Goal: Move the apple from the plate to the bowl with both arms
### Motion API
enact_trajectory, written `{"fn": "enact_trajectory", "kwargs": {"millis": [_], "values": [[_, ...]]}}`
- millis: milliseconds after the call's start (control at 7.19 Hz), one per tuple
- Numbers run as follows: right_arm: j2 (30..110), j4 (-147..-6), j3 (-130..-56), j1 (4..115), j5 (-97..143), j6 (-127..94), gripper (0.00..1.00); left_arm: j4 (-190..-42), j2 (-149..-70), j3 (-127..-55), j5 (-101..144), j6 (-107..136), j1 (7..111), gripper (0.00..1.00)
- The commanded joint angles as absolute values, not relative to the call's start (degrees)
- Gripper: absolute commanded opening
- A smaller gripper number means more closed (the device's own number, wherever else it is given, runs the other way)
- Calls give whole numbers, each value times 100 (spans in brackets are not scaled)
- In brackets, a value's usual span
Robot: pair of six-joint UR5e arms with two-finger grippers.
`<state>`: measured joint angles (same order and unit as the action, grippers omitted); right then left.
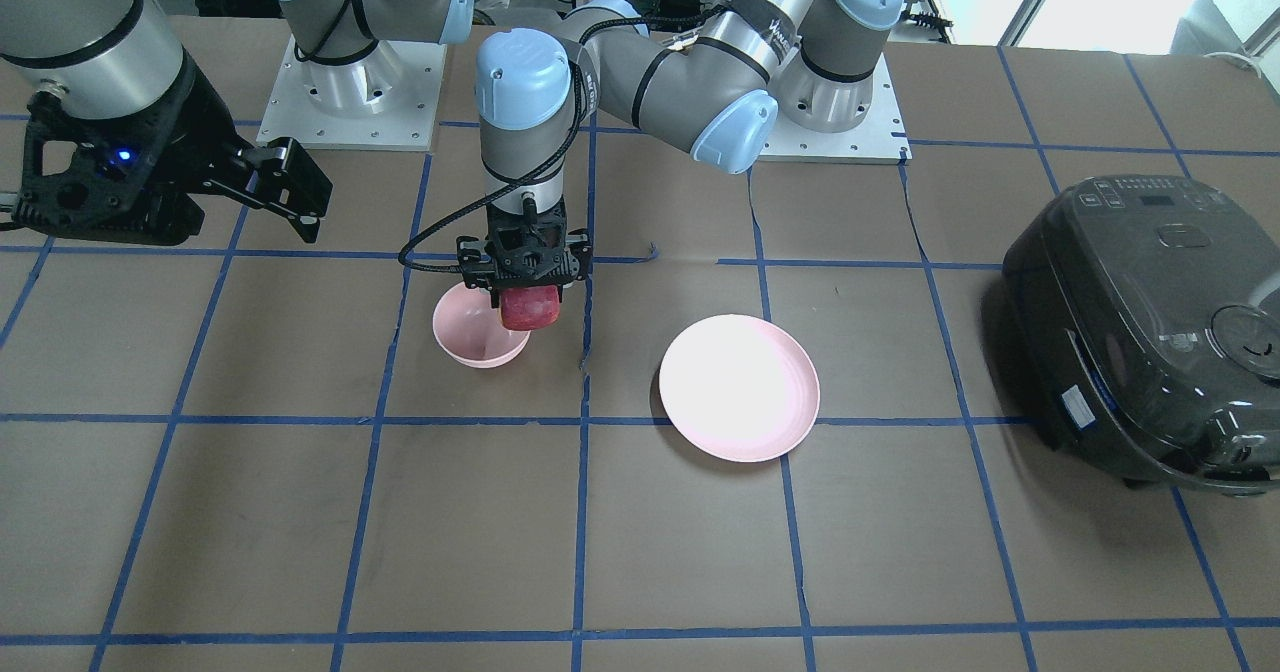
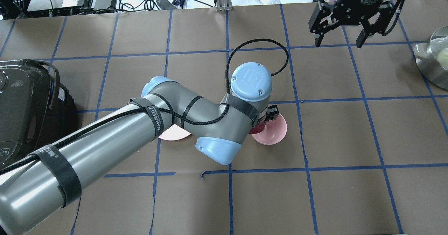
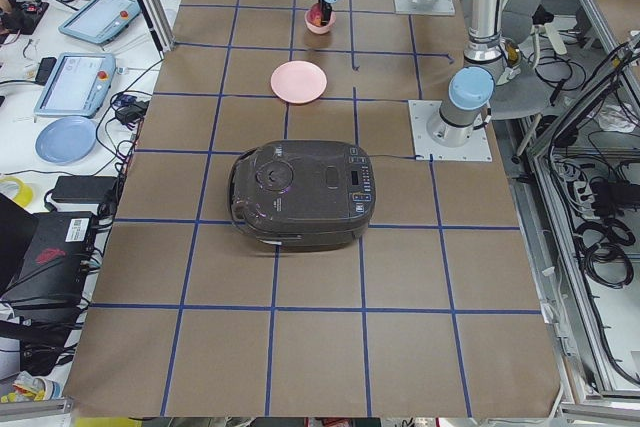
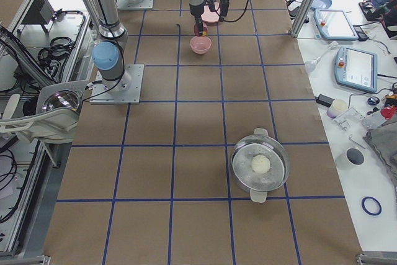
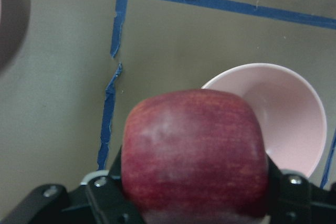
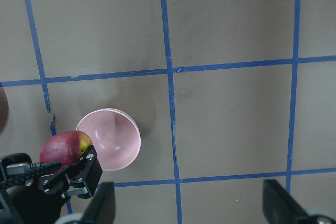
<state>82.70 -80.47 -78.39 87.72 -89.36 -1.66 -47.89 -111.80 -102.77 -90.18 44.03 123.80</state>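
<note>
My left gripper [image 1: 528, 297] is shut on the dark red apple [image 1: 530, 308] and holds it just above the rim of the small pink bowl [image 1: 478, 332], on the side towards the plate. The left wrist view shows the apple [image 5: 194, 153] between the jaws with the empty bowl [image 5: 289, 114] beside it. The wide pink plate [image 1: 739, 387] lies empty; in the overhead view the plate [image 2: 173, 134] is mostly hidden by the arm. My right gripper [image 2: 339, 37] is open and empty, raised well off to the side; its camera sees the apple [image 6: 63, 148] at the bowl's edge [image 6: 113, 140].
A black rice cooker [image 1: 1150, 332] stands on the left arm's side of the table. A steel pot [image 2: 434, 60] with a pale ball inside sits at the table's far right end. Blue tape lines grid the brown table.
</note>
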Motion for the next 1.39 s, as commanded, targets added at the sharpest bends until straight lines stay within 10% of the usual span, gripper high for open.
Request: {"fn": "enact_trajectory", "kwargs": {"millis": [0,696,974,1113,1252], "values": [[8271,-8042,-7840,8771,-8938,-176,100,-4484,-11320,-10266,-8991,4543,12445,0],[8279,-8060,-7849,8771,-8938,-176,100,-4263,-11514,-10239,-8991,4824,12603,3],[8279,-8060,-7849,8771,-8938,-176,100,-4289,-11531,-10143,-8956,5210,12639,50],[8279,-8060,-7849,8771,-8938,-176,100,-4272,-11523,-10134,-8956,5107,12639,93],[8279,-8060,-7849,8771,-8938,-176,100,-4245,-11496,-10134,-8939,5106,12639,100]]}}
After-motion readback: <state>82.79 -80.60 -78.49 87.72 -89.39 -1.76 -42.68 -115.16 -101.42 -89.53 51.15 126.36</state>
